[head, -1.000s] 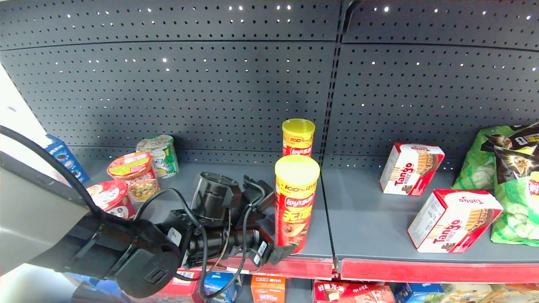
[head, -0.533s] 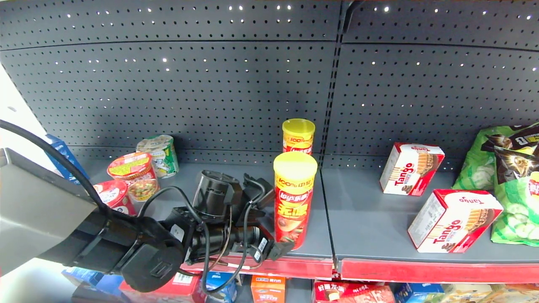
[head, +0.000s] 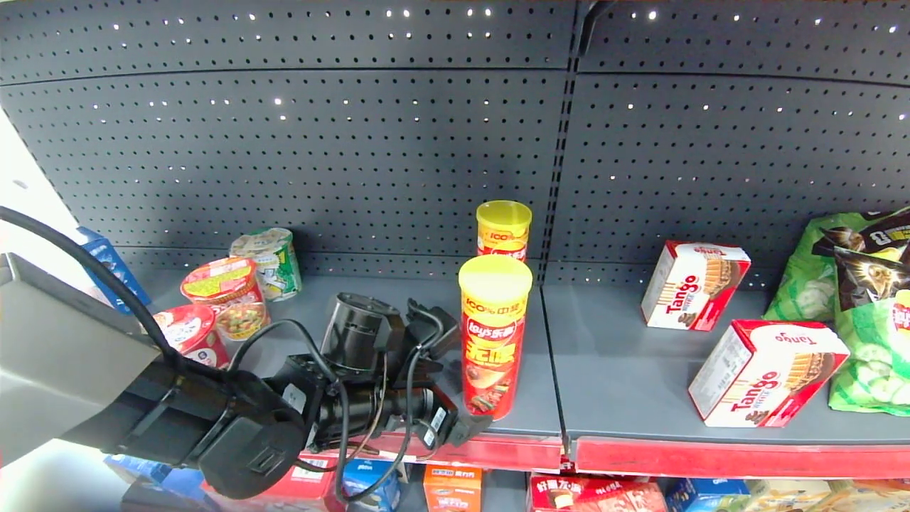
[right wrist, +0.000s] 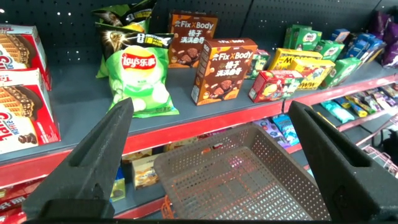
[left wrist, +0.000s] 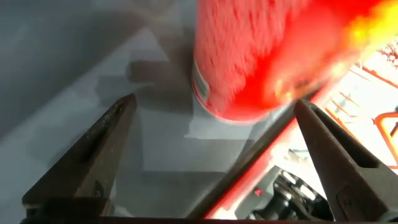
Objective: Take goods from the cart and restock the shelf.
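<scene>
A tall red chip can with a yellow lid (head: 494, 334) stands upright near the front edge of the grey shelf (head: 625, 370); it is a red blur (left wrist: 249, 56) in the left wrist view. My left gripper (head: 458, 412) sits low at the can's base, open (left wrist: 214, 106), its fingers spread wider than the can and not touching it. A second, matching can (head: 503, 229) stands behind it by the back panel. My right gripper (right wrist: 211, 109) is open and holds nothing, hanging above an empty grey perforated cart basket (right wrist: 242, 177).
Cup noodles (head: 226, 288) cluster on the shelf's left. Two wafer boxes (head: 693, 284) (head: 764, 370) and green chip bags (head: 864, 306) fill the right bay. Bare shelf lies between the can and the boxes. Chocolate boxes (right wrist: 224, 68) line the shelf beyond the basket.
The front can has shifted slightly left and back on the shelf and stands free. My left gripper has drawn back a little from its base.
</scene>
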You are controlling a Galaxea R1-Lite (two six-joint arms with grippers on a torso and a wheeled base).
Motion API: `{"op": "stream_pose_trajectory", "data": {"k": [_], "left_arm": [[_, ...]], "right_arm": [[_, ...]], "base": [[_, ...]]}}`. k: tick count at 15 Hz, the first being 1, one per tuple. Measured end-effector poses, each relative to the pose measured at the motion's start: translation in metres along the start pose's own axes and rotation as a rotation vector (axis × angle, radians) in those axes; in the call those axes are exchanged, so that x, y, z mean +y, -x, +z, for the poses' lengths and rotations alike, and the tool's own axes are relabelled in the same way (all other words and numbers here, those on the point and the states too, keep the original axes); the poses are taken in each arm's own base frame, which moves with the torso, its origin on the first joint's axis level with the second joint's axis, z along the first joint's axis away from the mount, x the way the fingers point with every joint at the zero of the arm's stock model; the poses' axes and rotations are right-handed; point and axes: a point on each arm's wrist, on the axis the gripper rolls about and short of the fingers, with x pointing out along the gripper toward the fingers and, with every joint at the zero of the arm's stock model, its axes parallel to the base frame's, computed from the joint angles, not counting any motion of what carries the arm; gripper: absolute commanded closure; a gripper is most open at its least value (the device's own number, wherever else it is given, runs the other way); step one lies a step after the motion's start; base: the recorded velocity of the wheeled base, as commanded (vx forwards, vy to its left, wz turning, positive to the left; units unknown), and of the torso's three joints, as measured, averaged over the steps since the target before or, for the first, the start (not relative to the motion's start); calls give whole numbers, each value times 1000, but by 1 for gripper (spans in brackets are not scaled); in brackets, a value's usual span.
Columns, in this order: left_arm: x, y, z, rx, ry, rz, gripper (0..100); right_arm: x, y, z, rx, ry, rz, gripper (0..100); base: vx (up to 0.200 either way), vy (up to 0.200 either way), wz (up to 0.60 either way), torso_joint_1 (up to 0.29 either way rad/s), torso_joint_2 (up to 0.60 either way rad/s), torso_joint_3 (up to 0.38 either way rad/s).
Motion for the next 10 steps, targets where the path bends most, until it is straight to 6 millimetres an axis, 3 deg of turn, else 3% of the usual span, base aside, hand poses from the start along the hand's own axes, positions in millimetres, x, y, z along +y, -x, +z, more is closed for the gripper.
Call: {"op": "stream_pose_trajectory", "data": {"k": [10], "left_arm": [[3, 40, -10, -4, 21, 40, 0]], "right_arm": [[0, 0, -1, 2, 2, 3, 0]], "base": [[0, 0, 0, 0, 0, 0]]}}
